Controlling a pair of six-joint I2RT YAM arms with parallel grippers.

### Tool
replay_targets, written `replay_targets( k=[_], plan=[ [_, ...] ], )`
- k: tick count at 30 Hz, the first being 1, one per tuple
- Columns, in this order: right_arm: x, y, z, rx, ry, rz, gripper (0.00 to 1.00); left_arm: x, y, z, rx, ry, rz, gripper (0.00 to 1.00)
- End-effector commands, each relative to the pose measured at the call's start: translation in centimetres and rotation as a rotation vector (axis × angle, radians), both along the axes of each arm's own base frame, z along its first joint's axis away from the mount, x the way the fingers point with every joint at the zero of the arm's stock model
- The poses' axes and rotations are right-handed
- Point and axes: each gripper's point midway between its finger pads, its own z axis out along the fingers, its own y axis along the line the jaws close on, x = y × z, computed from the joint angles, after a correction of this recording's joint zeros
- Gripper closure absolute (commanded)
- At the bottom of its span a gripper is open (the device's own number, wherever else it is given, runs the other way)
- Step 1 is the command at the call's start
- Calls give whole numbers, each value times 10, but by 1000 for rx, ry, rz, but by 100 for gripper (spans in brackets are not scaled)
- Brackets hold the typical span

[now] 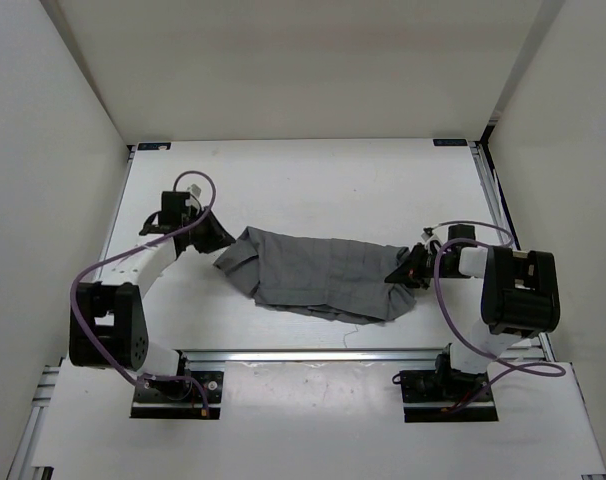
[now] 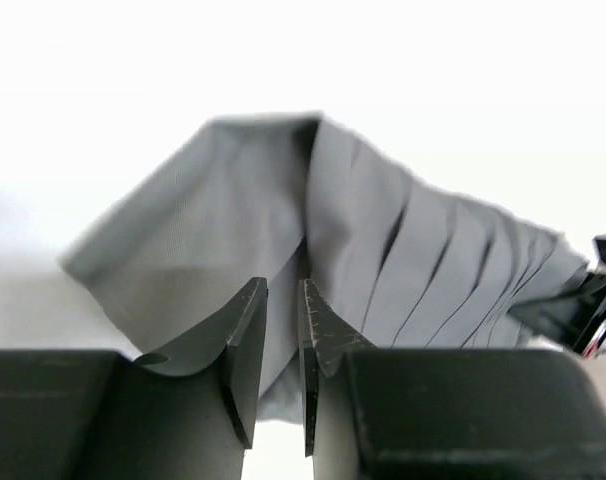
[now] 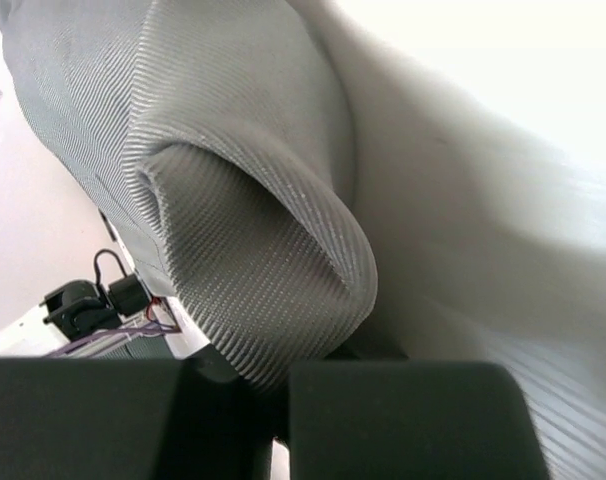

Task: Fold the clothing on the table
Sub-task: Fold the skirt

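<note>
The right tool (image 1: 405,272) is clamped shut on a bunched fold of the grey pleated clothing (image 1: 313,275), which stretches sideways from it to the left tool (image 1: 220,240). The left tool hovers near the opposite end, its narrowly parted fingers (image 2: 245,340) empty. Beyond both tools, the white tabletop (image 1: 313,180) under the cloth meets white walls (image 1: 283,60)

On table (image 1: 333,190), clothing (image 1: 318,280) lies between left gripper (image 1: 221,240) and right gripper (image 1: 401,275).

I can pass over the table (image 1: 313,180) at upper frame; the clothing (image 1: 323,275) blocks centre, walls (image 1: 43,150) both sides.
</note>
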Motion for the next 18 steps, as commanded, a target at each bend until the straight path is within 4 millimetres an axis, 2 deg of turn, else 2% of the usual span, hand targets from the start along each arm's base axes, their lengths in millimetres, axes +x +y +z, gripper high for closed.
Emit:
replay_targets(
  k=[1, 5, 8, 11, 14, 17, 18],
  plan=[
    [4, -14, 7, -36, -26, -1, 100, 21, 6, 29, 71, -103, -9, 69],
    [3, -18, 7, -40, -14, -11, 100, 22, 9, 8, 87, -80, 29, 70],
    [2, -19, 7, -44, -17, -9, 100, 12, 9, -21, 134, -26, 30, 78],
    [-1, -15, 10, -30, -13, 1, 100, 1, 4, -41, 211, 3, -9, 82],
    [0, -13, 11, -29, -13, 7, 100, -5, 1, -51, 297, 11, -24, 79],
    [-1, -10, 12, -22, -7, 12, 100, -12, -2, -61, 418, 21, -71, 81],
    [-3, -9, 12, -17, -5, 17, 100, -15, 4, -66, 456, 40, -56, 82]
  ],
)
